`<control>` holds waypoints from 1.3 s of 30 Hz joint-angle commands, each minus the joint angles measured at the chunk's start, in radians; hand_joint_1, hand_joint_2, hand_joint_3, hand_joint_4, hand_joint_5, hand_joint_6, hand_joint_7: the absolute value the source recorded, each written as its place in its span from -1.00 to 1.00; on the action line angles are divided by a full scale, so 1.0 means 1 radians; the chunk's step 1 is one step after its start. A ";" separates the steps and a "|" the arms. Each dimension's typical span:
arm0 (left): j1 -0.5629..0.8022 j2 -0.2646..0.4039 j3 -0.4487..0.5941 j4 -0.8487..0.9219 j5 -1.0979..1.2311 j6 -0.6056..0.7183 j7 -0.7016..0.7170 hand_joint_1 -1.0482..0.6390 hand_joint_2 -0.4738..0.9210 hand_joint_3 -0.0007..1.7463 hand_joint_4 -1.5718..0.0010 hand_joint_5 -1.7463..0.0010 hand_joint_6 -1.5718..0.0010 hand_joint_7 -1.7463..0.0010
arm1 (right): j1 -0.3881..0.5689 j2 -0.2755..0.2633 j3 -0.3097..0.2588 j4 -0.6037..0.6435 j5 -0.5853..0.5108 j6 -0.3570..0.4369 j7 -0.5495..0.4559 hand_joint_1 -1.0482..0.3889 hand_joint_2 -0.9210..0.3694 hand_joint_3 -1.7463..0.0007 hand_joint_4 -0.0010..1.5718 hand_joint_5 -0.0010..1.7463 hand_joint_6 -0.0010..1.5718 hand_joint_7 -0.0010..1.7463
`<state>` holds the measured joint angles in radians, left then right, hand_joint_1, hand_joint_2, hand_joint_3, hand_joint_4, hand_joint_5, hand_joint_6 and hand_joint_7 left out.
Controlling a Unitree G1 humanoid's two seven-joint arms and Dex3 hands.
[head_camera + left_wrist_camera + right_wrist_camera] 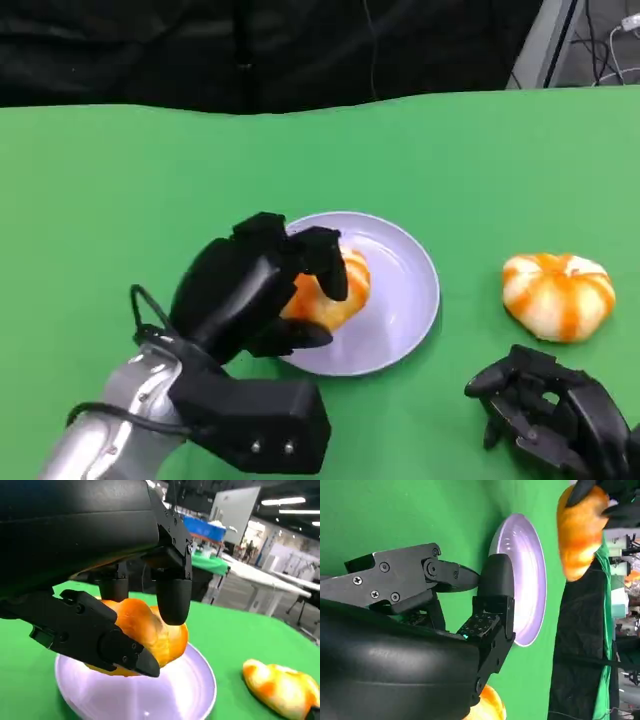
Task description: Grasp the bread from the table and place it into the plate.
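My left hand (250, 290) grips an orange-and-white bread roll (335, 295) just above the left part of the lilac plate (405, 300). The left wrist view has the roll (150, 635) pinched between the thumb and the fingers (172, 597), close over the plate (170, 695). A second striped roll (557, 293) lies on the green table to the right of the plate. My right hand (550, 415) rests low near the front edge, below that roll, holding nothing, its fingers loosely bent. The right wrist view shows that hand (445, 630), the plate (530, 580) and the held roll (580, 527).
The green table (120, 200) stretches bare to the left and behind the plate. A black curtain (250, 50) hangs past the far edge. The second roll (280, 687) lies a short way from the plate's rim.
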<state>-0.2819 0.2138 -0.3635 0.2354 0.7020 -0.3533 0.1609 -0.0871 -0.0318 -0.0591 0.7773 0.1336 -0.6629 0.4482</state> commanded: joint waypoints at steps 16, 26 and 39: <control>-0.147 -0.033 -0.058 0.238 -0.006 -0.055 0.035 0.16 0.89 -0.99 0.41 -1.00 0.43 -0.81 | 0.008 0.000 0.011 -0.016 -0.009 -0.001 -0.034 0.10 -1.00 0.46 -0.16 1.00 -0.05 0.26; -0.199 -0.040 -0.075 0.354 -0.011 -0.100 0.062 0.14 0.91 -0.99 0.43 -0.99 0.43 -0.77 | 0.028 0.008 0.027 -0.040 -0.016 -0.003 -0.049 0.11 -1.00 0.46 -0.14 1.00 -0.04 0.23; -0.225 -0.031 -0.096 0.393 -0.007 -0.082 0.028 -0.12 0.97 -0.99 0.05 0.96 0.15 0.99 | 0.026 0.003 0.026 -0.039 -0.020 -0.002 -0.055 0.08 -1.00 0.46 -0.13 1.00 -0.03 0.22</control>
<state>-0.4918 0.1644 -0.4613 0.6203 0.7009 -0.4430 0.2034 -0.0673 -0.0163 -0.0291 0.7424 0.1152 -0.6629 0.4000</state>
